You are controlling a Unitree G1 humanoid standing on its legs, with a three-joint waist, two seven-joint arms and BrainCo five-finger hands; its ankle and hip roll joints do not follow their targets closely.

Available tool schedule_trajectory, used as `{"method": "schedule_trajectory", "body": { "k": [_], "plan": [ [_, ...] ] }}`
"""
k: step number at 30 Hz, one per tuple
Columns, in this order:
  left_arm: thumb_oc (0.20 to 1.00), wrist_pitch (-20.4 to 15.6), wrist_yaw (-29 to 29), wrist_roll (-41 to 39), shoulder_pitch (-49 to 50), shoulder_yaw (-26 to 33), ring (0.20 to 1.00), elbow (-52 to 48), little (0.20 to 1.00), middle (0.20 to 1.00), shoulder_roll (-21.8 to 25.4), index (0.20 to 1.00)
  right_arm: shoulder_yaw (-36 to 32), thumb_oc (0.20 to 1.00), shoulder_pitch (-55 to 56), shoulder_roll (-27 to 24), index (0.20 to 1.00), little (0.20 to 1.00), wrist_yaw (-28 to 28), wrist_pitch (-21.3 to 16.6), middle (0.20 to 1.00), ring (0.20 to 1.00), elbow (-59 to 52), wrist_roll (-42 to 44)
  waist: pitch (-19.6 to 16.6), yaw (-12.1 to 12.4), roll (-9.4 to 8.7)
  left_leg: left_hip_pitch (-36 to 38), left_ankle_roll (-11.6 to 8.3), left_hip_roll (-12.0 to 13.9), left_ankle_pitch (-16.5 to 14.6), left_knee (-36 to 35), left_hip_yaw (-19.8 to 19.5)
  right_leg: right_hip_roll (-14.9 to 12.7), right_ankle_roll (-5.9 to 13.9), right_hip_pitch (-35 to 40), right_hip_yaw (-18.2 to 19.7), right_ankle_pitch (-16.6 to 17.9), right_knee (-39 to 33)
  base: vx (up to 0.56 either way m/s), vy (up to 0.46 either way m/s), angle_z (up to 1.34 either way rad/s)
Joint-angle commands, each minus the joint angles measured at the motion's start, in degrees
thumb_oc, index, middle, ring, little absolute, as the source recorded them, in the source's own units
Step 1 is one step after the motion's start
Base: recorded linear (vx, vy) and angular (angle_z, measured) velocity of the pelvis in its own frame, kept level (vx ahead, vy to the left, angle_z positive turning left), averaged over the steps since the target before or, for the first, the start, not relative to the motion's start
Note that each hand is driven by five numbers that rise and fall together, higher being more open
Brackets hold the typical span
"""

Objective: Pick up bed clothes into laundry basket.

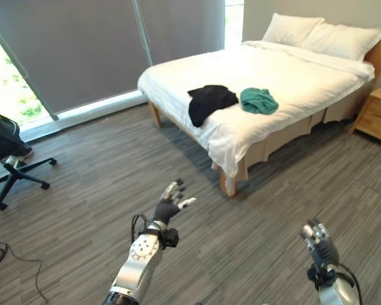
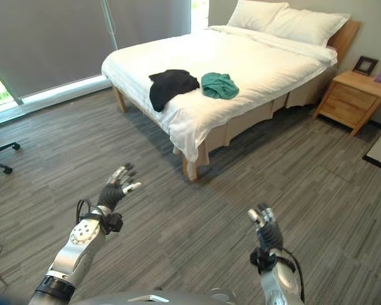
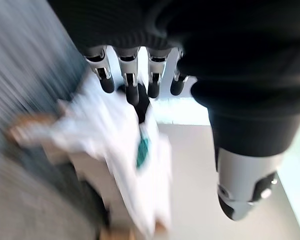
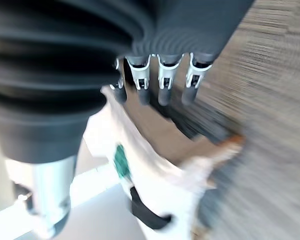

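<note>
Both garments, the black one (image 1: pixel 208 101) and the green one (image 1: pixel 259 100), lie side by side near the foot corner of the bed (image 1: pixel 286 76), and we judge nothing done, our left hand (image 1: pixel 172 202) and right hand (image 1: pixel 317 240) released, well short of the bed.

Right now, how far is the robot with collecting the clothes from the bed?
Nothing looks done yet. The black garment and the green garment lie side by side on the bed. The left hand and right hand are open, hold nothing, and are above the floor short of the bed. Both pickups remain.
</note>
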Motion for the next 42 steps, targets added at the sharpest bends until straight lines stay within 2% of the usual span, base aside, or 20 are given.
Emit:
{"method": "schedule_trajectory", "body": {
  "k": [1, 2, 7, 12, 17, 20, 25, 28, 29, 31, 32, 33, 34, 35, 36, 37, 39, 40, 41, 42],
  "plan": [
    [1.0, -4.26, 0.74, -1.32, -5.46, 4.11, 1.0, -1.67, 1.0, 1.0, 1.65, 1.0, -1.77, 1.0, -8.54, -2.39, 1.0, 1.0, 0.18, -3.73, 1.0, 1.0, -2.2, -5.21, 4.47, 0.36, -1.14, 5.1, -5.24, 5.05, -3.9, 0.53, -0.7, 0.92, 0.41, 1.62, -3.86, 5.15, -5.1, 0.01, 0.064, 0.22],
    [1.0, -4.61, 0.27, -1.43, -6.87, 4.16, 1.0, -1.69, 1.0, 1.0, 2.27, 1.0, -1.31, 1.0, -9.46, -4.06, 1.0, 1.0, 1.0, -2.85, 1.0, 1.0, -2.12, -8.38, 4.37, 0.45, -1.3, 5.17, -4.96, 4.8, -4.05, 0.53, -0.87, 0.63, 0.59, 1.85, -3.66, 5.25, -5.23, 0.02, 0.089, 0.15],
    [1.0, -4.13, -0.01, -4.7, -8.69, 4.82, 1.0, -1.15, 1.0, 1.0, 3.33, 1.0, -0.45, 1.0, -12.35, -6.08, 1.0, 1.0, 1.82, -1.53, 1.0, 1.0, -4.96, -7.54, 4.01, 1.08, -2.07, 5.91, -3.37, 3.01, -5.14, 0.53, -1.28, -0.72, 1.32, 3.1, -2.47, 5.44, -5.36, 0.04, 0.094, 0.06],
    [1.0, -4.56, -0.06, -5.3, -6.01, 7.84, 1.0, -1.51, 1.0, 1.0, 3.96, 1.0, -0.21, 1.0, -13.81, -4.98, 1.0, 1.0, 1.99, -1.86, 1.0, 1.0, -5.91, -8.81, 4.18, 1.99, -2.48, 6.59, -2.36, 1.67, -5.97, 0.53, -1.14, -2.17, 2.15, 3.95, -1.98, 6.3, -5.42, 0.07, 0.104, -0.01],
    [1.0, -4.92, 0.62, -5.53, 0.35, 11.52, 1.0, -1.26, 1.0, 1.0, 1.56, 1.0, -1.92, 1.0, -12.86, -3.57, 1.0, 1.0, 0.31, -1.94, 1.0, 1.0, -5.14, -13.08, 4.38, 3.27, -2.64, 7.28, -0.62, -0.36, -7.71, 0.82, -0.24, -4.4, 3.85, 3.6, -1.28, 8.55, -4.59, 0.09, 0.139, -0.09],
    [1.0, -4.38, 0.52, -4.34, 3.08, 12.99, 1.0, -1.47, 1.0, 1.0, 1.3, 1.0, -3.13, 1.0, -11.25, -3.13, 1.0, 1.0, 0.19, -1.36, 1.0, 1.0, -4.07, -14.23, 5.0, 3.21, -2.15, 8.25, 0.83, -1.45, -8.66, 0.73, -0.37, -5.98, 4.15, 1.48, 0.28, 9.76, 1.55, 0.1, 0.194, -0.12],
    [1.0, -3.42, -0.05, 0.95, 4.48, 15.47, 1.0, -1.89, 1.0, 1.0, 3.73, 1.0, -5.78, 1.0, -6.62, -2.36, 1.0, 1.0, 0.41, -0.87, 1.0, 1.0, -3.88, -17.45, 7.13, 1.0, -0.96, 10.66, 3.52, -3.54, -9.83, 0.58, -2.96, -7.17, 3.77, -6.65, 5.98, 18.1, 20.97, 0.12, 0.239, 0.08],
    [1.0, -3.58, 0.69, 2.66, 3.35, 16.27, 1.0, -2.05, 1.0, 1.0, 4.81, 1.0, -5.64, 1.0, -6.2, -1.81, 1.0, 1.0, -0.1, -0.6, 1.0, 1.0, -2.23, -17.1, 8.16, 0.15, -0.11, 11.72, 4.09, -3.14, -10.92, 0.53, -3.46, -6.1, 3.7, -11.95, 7.03, 17.4, 28.2, 0.18, 0.124, 0.21],
    [1.0, -3.78, 1.2, 1.19, 2.26, 16.07, 1.0, -1.83, 1.0, 1.0, 4.04, 1.0, -5.28, 1.0, -5.7, -0.37, 1.0, 1.0, 0.39, -0.63, 1.0, 1.0, -1.23, -13.66, 8.35, -0.76, 0.08, 12.7, 3.69, -2.73, -11.6, 0.53, -4.32, -3.4, 3.29, -15.12, 7.21, 14.45, 27.09, 0.24, 0.033, 0.15],
    [1.0, -3.83, 1.2, 1.14, 2.22, 16.06, 1.0, -1.76, 1.0, 1.0, 4.03, 1.0, -5.29, 1.0, -5.75, -0.47, 1.0, 1.0, 0.47, -0.7, 1.0, 1.0, -1.11, -13.52, 8.32, -0.78, 0.15, 12.78, 3.57, -2.61, -11.83, 0.53, -4.35, -3.34, 3.2, -15.14, 7.12, 14.07, 27.36, 0.19, -0.014, 0.09],
    [1.0, -4.16, 1.22, -1.37, 1.83, 15.59, 1.0, -1.89, 1.0, 1.0, 3.21, 1.0, -4.86, 1.0, -5.08, -0.04, 1.0, 1.0, 1.19, -1.03, 1.0, 1.0, -1.28, -10.42, 8.6, -2.02, -0.04, 14.29, 2.68, -2.26, -12.7, 0.53, -5.49, -0.75, 2.72, -18.18, 6.16, 11.73, 22.2, 0.37, -0.075, 0.11],
    [1.0, -4.37, 0.89, -2.19, 1.83, 15.23, 1.0, -2.02, 1.0, 1.0, 2.71, 1.0, -4.97, 1.0, -4.81, -0.09, 1.0, 1.0, 1.63, -0.97, 1.0, 1.0, -0.35, -9.86, 8.29, -2.87, -0.69, 15.92, 1.97, -2.55, -13.89, 0.53, -6.47, 0.65, 2.57, -19.62, 5.08, 11.02, 15.65, 0.5, -0.095, 0.22],
    [1.0, -4.21, 0.58, -2.45, 2.17, 14.75, 1.0, -2.15, 1.0, 1.0, 2.61, 1.0, -4.99, 1.0, -4.36, -0.74, 1.0, 1.0, 1.6, -0.95, 1.0, 1.0, -0.25, -9.6, 8.62, -3.78, -0.15, 17.15, 1.27, -1.54, -14.88, 0.53, -7.31, 1.65, 2.71, -18.69, 3.75, 11.31, 11.73, 0.46, -0.107, 0.32],
    [1.0, -4.22, 0.42, -2.56, 2.2, 14.4, 1.0, -2.12, 1.0, 1.0, 2.37, 1.0, -5.08, 1.0, -4.41, -0.58, 1.0, 1.0, 1.69, -1.19, 1.0, 1.0, -0.07, -8.93, 8.33, -4.34, -0.97, 18.3, 0.86, -1.96, -15.49, 0.53, -7.83, 2.51, 2.84, -19.99, 2.88, 11.89, 6.05, 0.52, -0.114, 0.54],
    [1.0, -4.31, 0.2, -3.33, 2.55, 14.26, 1.0, -1.79, 1.0, 1.0, 1.6, 1.0, -4.82, 1.0, -4.48, -0.58, 1.0, 1.0, 2.13, -1.18, 1.0, 1.0, 0.27, -8.78, 7.81, -4.71, -1.41, 20.38, 0.17, -2.3, -16.43, 0.53, -8.5, 3.65, 3.43, -21.18, -0.41, 13.95, -0.9, 0.67, -0.159, 0.52],
    [1.0, -4.26, -0.44, -4.82, 2.61, 13.3, 1.0, -1.7, 1.0, 1.0, 0.92, 1.0, -4.32, 1.0, -4.51, -1.59, 1.0, 1.0, 2.26, -0.73, 1.0, 1.0, -0.04, -9.06, 7.71, -5.3, -0.99, 21.76, -1.04, -1.13, -16.78, 0.53, -9.26, 4.16, 3.63, -20.69, -4.23, 15.96, -6.99, 0.53, -0.126, 0.34],
    [1.0, -4.42, -0.89, -5.2, 2.32, 12.92, 1.0, -1.69, 1.0, 1.0, 0.61, 1.0, -4.25, 1.0, -4.75, -1.95, 1.0, 1.0, 2.36, -0.74, 1.0, 1.0, -0.14, -9.56, 7.47, -6.05, -0.63, 22.71, -1.41, -0.21, -16.49, 0.53, -10.05, 4.2, 3.68, -20.8, -3.42, 16.6, -8.57, 0.41, -0.093, 0.51],
    [1.0, -4.53, -1.31, -5.87, 2.5, 12.16, 1.0, -1.55, 1.0, 1.0, 0.34, 1.0, -4.09, 1.0, -4.62, -2.62, 1.0, 1.0, 2.57, -0.55, 1.0, 1.0, -0.34, -10.16, 7.2, -6.84, -0.36, 23.94, -1.8, 0.25, -16.37, 0.53, -10.87, 4.47, 3.33, -20.65, -1.84, 16.38, -6.45, 0.34, -0.075, 0.87],
    [1.0, -4.54, -1.31, -5.87, 2.5, 12.16, 1.0, -1.55, 1.0, 1.0, 0.34, 1.0, -4.09, 1.0, -4.62, -2.63, 1.0, 1.0, 2.57, -0.55, 1.0, 1.0, -0.34, -10.16, 7.21, -6.84, -0.35, 23.96, -1.8, 0.27, -16.38, 0.53, -10.87, 4.47, 3.33, -20.66, -1.85, 16.34, -6.39, 0.53, -0.15, 0.58],
    [1.0, -4.47, -1.67, -6.92, 2.78, 11.56, 1.0, -1.92, 1.0, 1.0, -0.25, 1.0, -3.66, 1.0, -4.73, -3.39, 1.0, 1.0, 3.05, -0.42, 1.0, 1.0, -0.61, -11.31, 5.74, -6.82, 0.22, 25.43, -3.49, 2.03, -13.22, 1.89, -11.49, 5.15, 1.5, -19.01, -1.97, 15.7, -4.29, 0.49, -0.143, 0.0]
  ]
}}
